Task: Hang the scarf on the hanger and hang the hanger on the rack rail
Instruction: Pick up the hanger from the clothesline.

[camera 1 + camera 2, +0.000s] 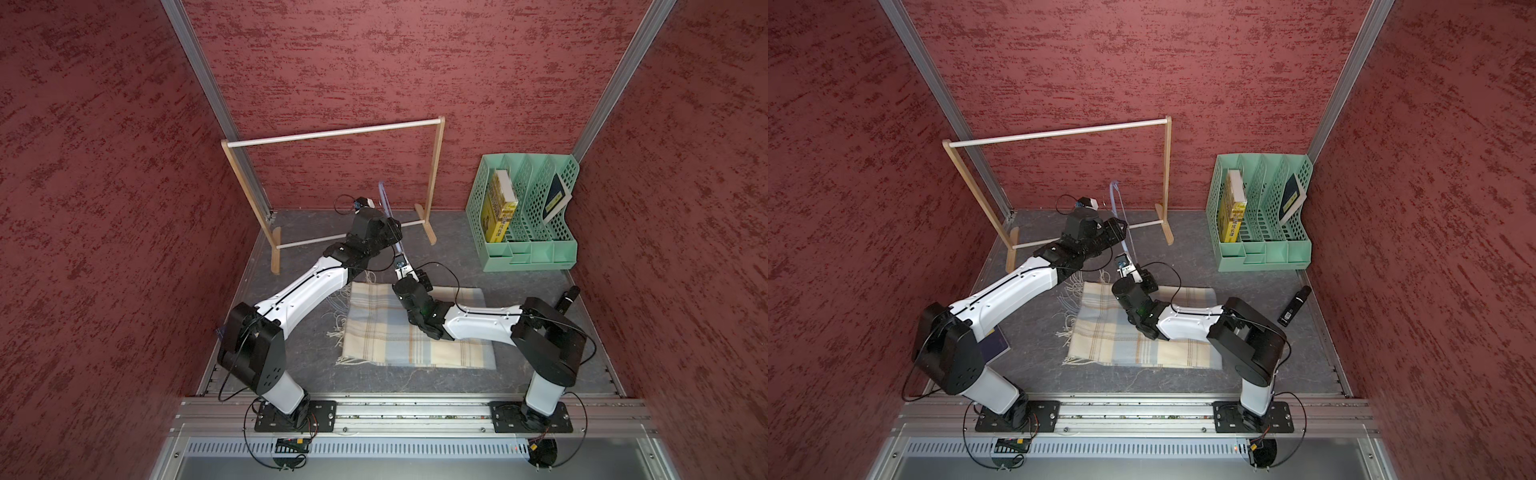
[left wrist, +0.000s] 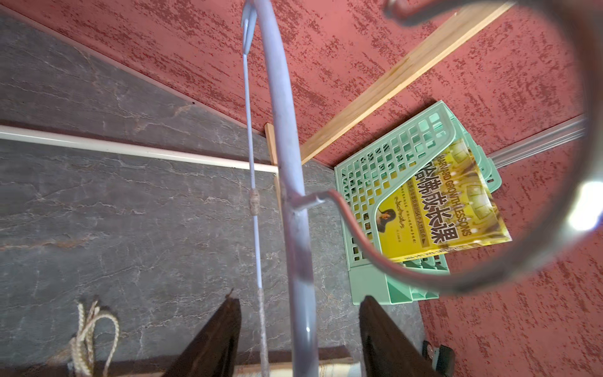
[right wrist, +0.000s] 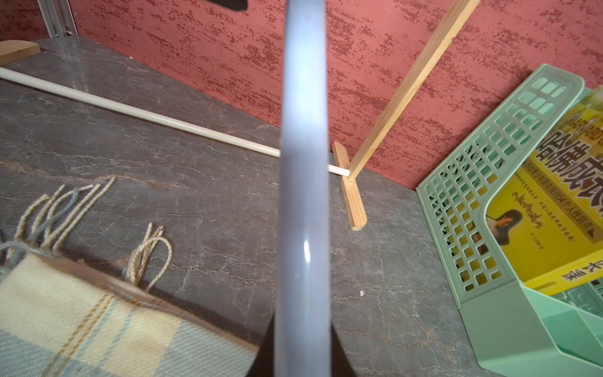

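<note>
Dark grey marbled tabletop [image 1: 457, 241], rough red walls [image 1: 374, 83] all round. My right gripper [image 1: 401, 266] clamps the thin pale-blue curved hanger [image 2: 287, 130] off the surface — my left gripper [image 2: 300, 302] straddles it, jaws apart (no contact). The cream-and-blue plaid fringed scarf [image 1: 386, 336] lies flat at six o'clock.

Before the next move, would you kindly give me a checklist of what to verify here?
1. Right gripper shut on the hanger: ok.
2. Left gripper gripping the hanger: not ok, jaws open either side of it.
3. Scarf draped on the hanger: not ok, it lies folded on the table.
4. Hanger clear of the rack: cannot tell.
</note>
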Tool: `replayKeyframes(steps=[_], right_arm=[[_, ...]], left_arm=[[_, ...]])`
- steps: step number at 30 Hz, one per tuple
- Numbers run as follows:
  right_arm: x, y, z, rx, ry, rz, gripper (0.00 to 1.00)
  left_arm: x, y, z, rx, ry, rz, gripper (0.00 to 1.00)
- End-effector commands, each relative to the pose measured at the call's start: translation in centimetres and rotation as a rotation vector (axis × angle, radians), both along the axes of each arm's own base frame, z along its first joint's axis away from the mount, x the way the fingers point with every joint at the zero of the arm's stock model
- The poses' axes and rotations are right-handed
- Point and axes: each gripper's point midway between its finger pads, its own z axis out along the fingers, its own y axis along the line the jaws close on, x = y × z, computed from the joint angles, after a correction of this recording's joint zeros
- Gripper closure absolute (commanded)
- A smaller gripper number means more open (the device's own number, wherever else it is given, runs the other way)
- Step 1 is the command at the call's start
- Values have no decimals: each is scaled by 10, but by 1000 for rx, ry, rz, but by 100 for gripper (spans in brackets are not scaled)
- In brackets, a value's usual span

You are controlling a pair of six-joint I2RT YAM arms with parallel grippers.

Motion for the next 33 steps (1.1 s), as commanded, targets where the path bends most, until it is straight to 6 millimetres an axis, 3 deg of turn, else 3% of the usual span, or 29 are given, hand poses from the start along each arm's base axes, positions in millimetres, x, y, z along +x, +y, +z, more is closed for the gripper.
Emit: replayKeyframes(steps=[1, 5, 20, 26, 33], right_arm=[[-1, 11, 33, 98, -41, 8, 100], [-1, 12, 32, 101, -35, 8, 100], [-1, 17, 30, 107, -25, 18, 100], [-1, 16, 29, 108, -23, 17, 100], [-1, 17, 27, 106, -20, 18, 100]], left_arm=[[9, 4, 8, 17, -68, 36, 49], [14, 9, 12, 35, -99, 71, 55], [32, 12, 14, 78, -127, 123, 56], [39, 8, 18, 64, -141, 125, 66], [41, 11, 25, 79, -152, 144, 69]])
